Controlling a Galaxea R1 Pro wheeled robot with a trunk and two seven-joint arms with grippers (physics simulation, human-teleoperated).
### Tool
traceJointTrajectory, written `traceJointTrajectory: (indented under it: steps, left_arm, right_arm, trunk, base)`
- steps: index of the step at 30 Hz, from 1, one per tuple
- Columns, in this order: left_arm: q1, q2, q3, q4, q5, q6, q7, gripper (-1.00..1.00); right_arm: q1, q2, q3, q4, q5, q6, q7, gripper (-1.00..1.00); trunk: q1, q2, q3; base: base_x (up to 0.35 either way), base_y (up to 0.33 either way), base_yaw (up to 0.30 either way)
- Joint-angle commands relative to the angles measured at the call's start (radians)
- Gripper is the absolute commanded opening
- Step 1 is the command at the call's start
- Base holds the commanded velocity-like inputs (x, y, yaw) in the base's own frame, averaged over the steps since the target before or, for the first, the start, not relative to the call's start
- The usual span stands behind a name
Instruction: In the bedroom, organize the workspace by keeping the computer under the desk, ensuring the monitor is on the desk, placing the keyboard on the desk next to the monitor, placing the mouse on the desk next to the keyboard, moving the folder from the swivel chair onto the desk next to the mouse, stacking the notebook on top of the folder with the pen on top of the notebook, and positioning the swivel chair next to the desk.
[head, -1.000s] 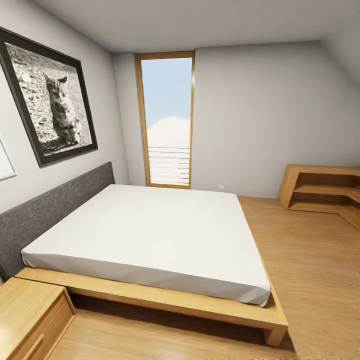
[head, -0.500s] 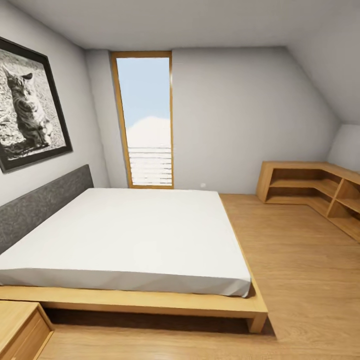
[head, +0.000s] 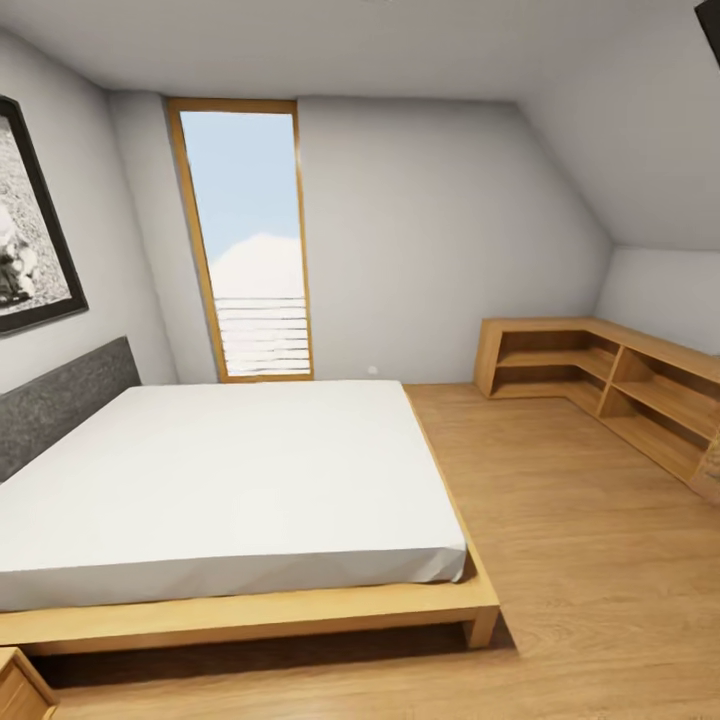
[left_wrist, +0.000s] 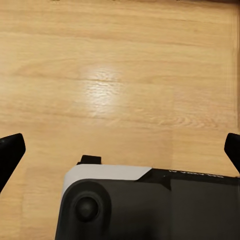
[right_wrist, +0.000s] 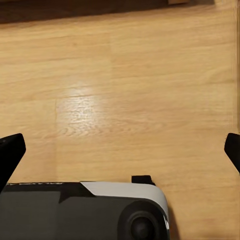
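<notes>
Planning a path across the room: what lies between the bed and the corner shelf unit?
In the head view, only bare wooden floor lies between the bed and the shelf unit.

Bed at left, window behind it, corner shelving at right.

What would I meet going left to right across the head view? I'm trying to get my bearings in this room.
Framed picture → grey headboard → tall window → bed → low wooden corner shelf.
</notes>
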Motion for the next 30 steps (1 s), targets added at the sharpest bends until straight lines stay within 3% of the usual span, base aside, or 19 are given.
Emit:
traceJointTrajectory:
  steps: [1, 19, 30]
  left_arm:
    - [0.0, 0.0, 0.003, 0.0, 0.004, -0.002, -0.001, 1.0]
    - [0.0, -0.002, 0.003, 0.011, 0.004, -0.002, -0.002, 1.0]
    - [0.0, -0.001, 0.004, 0.014, 0.004, -0.003, -0.002, 1.0]
  right_arm:
    - [0.0, 0.0, 0.0, 0.0, -0.001, -0.002, 0.0, 1.0]
    - [0.0, 0.0, -0.001, 0.0, -0.001, -0.002, 0.0, 1.0]
    - [0.0, 0.0, -0.001, 0.0, -0.001, -0.002, 0.0, 1.0]
  trunk:
    - [0.0, -0.001, 0.0]
    - [0.0, -0.001, 0.005]
    - [0.0, -0.001, 0.005]
  base:
    - [0.0, 0.0, -0.203]
    - [0.0, 0.0, -0.075]
    - [0.0, 0.0, -0.223]
